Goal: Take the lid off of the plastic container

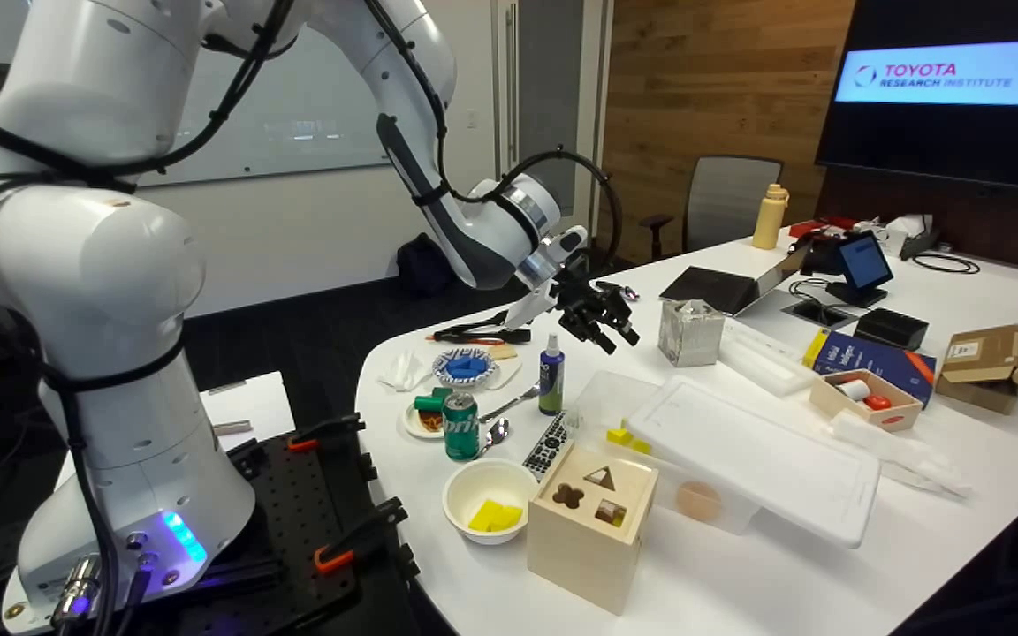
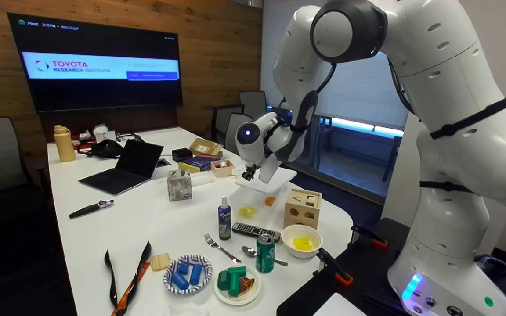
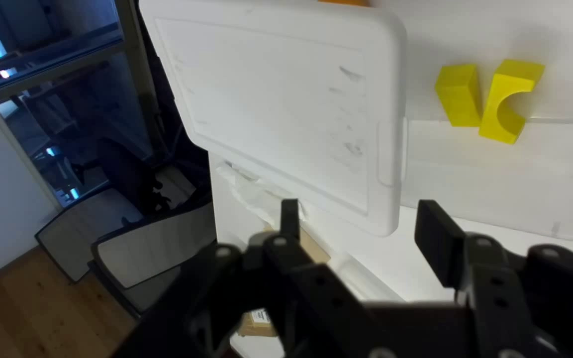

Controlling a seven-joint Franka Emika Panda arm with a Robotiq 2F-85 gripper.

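By the edge of the tabletop (image 2: 147,224) nearest the robot's base (image 1: 147,495), a white bowl (image 1: 475,484) holds yellow pieces (image 1: 498,515), and a green can (image 2: 265,254) stands near it. The light wooden box (image 1: 584,530) stands just beside the bowl, near a rounded corner. A remote (image 1: 547,444) and a blue spray bottle (image 1: 550,384) come next, further in. Past them sits the plastic container (image 3: 495,189), its end toward the robot's edge uncovered; two yellow blocks (image 3: 458,94) and an orange piece (image 1: 697,501) show inside it. The lid (image 1: 756,455) lies askew over the rest, one end jutting past the container toward the long edge on the wooden box's side. The gripper (image 3: 356,214) hangs in the air, apart from the lid, and in the wrist view its fingers (image 3: 435,243) stand spread wide. Farther off come a patterned tissue box (image 1: 690,337), an open laptop (image 2: 141,160) nearer the opposite long edge, and, by a far corner, a yellow bottle (image 2: 64,145).
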